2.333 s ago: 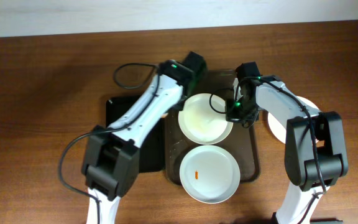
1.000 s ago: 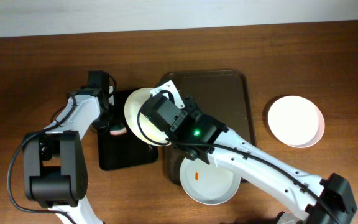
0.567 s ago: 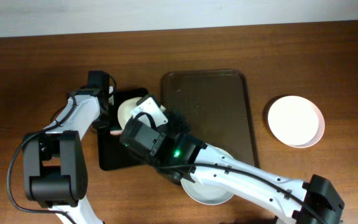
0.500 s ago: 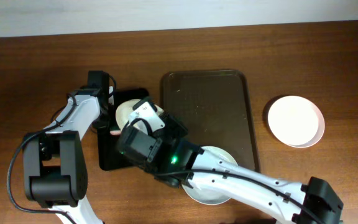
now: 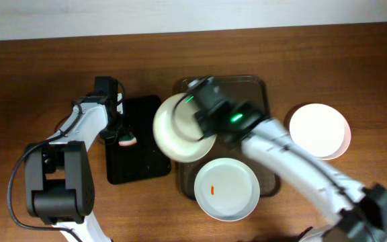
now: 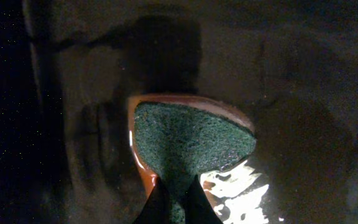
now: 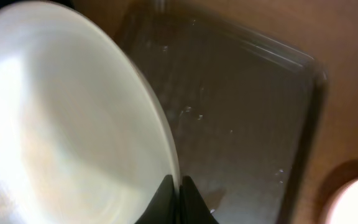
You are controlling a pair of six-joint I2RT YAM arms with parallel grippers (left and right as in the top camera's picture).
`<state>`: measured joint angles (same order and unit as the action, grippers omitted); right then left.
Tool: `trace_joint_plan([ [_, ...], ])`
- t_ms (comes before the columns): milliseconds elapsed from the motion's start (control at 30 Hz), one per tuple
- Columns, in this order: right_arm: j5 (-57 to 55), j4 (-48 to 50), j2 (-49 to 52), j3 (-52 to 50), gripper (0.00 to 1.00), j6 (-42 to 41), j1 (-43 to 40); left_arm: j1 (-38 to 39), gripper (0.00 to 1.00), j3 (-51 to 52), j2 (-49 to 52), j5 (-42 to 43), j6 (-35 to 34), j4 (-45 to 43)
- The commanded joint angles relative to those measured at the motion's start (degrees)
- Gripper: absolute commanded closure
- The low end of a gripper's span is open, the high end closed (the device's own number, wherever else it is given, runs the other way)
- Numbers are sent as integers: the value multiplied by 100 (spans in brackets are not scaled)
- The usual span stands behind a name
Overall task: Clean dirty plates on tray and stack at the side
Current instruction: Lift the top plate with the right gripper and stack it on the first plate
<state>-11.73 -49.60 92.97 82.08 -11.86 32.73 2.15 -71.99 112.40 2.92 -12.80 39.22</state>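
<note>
Pinching the rim of one white plate (image 7: 61,124), the right gripper (image 7: 178,190) has its two fingertips closed together on the edge, the plate's pale hollow turned toward the wrist camera. Seen from overhead, this held plate (image 5: 177,131) hangs over the left edge of the brown tray (image 5: 247,91), reaching toward the black tray (image 5: 140,168) beside it. A second plate (image 5: 227,188) lies at the near end of the brown tray, overhanging its rim, with a small orange smear (image 5: 211,189) left of its centre. The third plate (image 5: 320,130) sits on the table (image 5: 39,74), to the right of the brown tray and apart from it.

The left gripper (image 6: 178,202) is clamped on a sponge (image 6: 191,140), green scouring face toward the camera, orange backing showing around the edge. It holds the sponge over the black tray; whether they touch I cannot tell.
</note>
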Motion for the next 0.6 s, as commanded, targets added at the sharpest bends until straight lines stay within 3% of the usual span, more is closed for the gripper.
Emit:
trace_joint_plan([
  [0,2107,-361,-278,70,96,-114,-2192,-26,100,214,317,-214,96,22],
  [100,2623,-656,170,-79,96,-116,-4833,160,100,214,317,-225,96,-20],
  [200,2636,-645,621,-455,96,-221,-6448,160,100,214,317,-225,94,-17],
  [267,2632,-459,841,-723,96,-262,-7025,160,100,214,317,-223,94,-17],
  [400,2638,103,883,-1261,92,-260,-7165,160,100,214,317,-223,94,-22],
  [467,2675,22,811,-1263,48,-254,-6870,162,100,214,317,-223,96,-20],
  [567,3329,-271,-142,-1263,47,114,-5934,160,100,214,317,-221,96,31],
])
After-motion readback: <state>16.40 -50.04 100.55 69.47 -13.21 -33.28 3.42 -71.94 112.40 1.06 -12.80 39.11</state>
